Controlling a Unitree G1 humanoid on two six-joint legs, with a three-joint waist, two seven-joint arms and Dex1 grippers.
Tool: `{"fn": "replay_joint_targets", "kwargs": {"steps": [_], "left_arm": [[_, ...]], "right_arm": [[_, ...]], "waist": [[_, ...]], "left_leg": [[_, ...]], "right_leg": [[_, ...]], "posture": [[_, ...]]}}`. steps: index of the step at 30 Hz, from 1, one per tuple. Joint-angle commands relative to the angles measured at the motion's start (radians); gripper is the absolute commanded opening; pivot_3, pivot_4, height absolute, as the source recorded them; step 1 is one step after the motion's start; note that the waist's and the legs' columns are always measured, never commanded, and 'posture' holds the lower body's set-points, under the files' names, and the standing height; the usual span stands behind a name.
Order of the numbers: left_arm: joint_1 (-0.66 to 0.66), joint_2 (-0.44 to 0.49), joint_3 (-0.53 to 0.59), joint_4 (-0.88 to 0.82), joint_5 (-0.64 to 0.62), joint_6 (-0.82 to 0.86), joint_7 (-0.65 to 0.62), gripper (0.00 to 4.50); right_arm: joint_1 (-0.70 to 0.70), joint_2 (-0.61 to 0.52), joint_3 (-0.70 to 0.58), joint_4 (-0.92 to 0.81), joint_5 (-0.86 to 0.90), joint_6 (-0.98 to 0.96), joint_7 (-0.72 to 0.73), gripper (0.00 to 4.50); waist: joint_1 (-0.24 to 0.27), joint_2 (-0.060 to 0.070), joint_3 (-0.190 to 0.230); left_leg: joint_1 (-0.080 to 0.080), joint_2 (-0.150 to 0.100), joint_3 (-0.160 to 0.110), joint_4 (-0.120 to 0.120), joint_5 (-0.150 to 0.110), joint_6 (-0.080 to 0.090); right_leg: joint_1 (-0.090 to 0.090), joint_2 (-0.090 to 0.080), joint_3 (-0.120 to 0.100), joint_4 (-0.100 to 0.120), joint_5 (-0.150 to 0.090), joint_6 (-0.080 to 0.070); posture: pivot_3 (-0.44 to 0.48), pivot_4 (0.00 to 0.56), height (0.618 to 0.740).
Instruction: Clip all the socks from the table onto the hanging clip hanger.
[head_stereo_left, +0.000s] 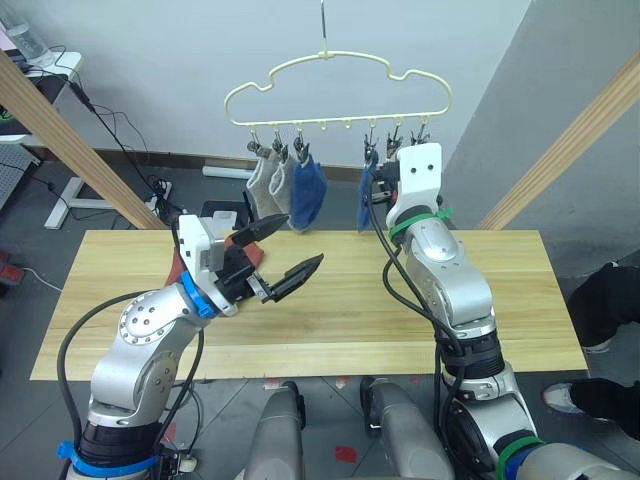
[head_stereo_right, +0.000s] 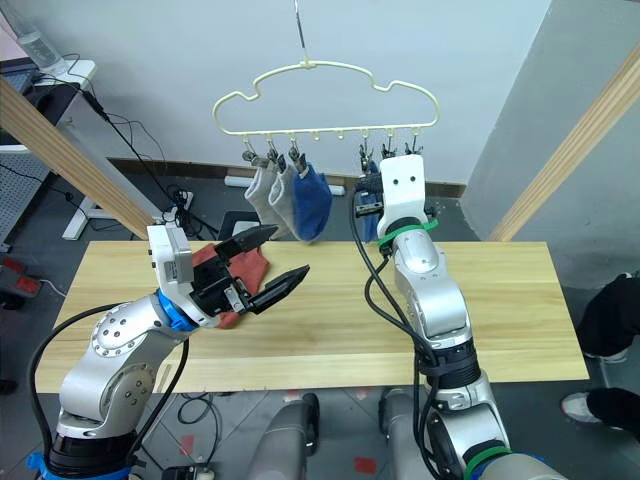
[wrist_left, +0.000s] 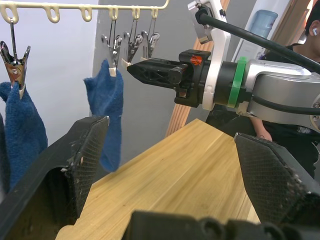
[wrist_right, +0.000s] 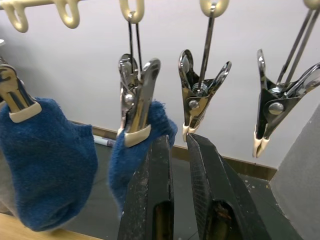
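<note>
The pale yellow clip hanger hangs above the table's far edge. Two grey socks and a blue sock hang from its left clips. A second blue sock is clipped further right. My right gripper is raised to the hanger, shut and empty, just beside that sock's clip. Two empty clips hang past it. My left gripper hovers open over the table's left part. A rust-red sock lies on the table beneath it, partly hidden.
Slanted wooden beams stand at the left and right of the table. A person sits past the table's right end. A desk with cables is at the far left.
</note>
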Motion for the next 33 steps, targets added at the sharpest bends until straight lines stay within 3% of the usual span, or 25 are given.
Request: {"fn": "replay_joint_targets", "kwargs": {"steps": [1,33], "left_arm": [[0.008,0.002,0.018,-0.027,-0.006,-0.019,-0.007,4.5],[-0.007,-0.014,-0.002,-0.037,0.004,-0.012,0.006,4.5]], "right_arm": [[-0.024,0.008,-0.012,-0.017,-0.006,-0.024,-0.007,0.56],[-0.12,0.058,-0.09,0.104,-0.003,-0.039,-0.097,0.56]], "waist": [[0.0,0.0,0.0],[0.001,0.0,0.0]], "left_leg": [[0.0,0.0,0.0,0.0,0.0,0.0],[0.0,0.0,0.0,0.0,0.0,0.0]], "right_leg": [[0.0,0.0,0.0,0.0,0.0,0.0],[0.0,0.0,0.0,0.0,0.003,-0.005]], "posture": [[0.004,0.31,0.74],[-0.006,0.312,0.74]]}}
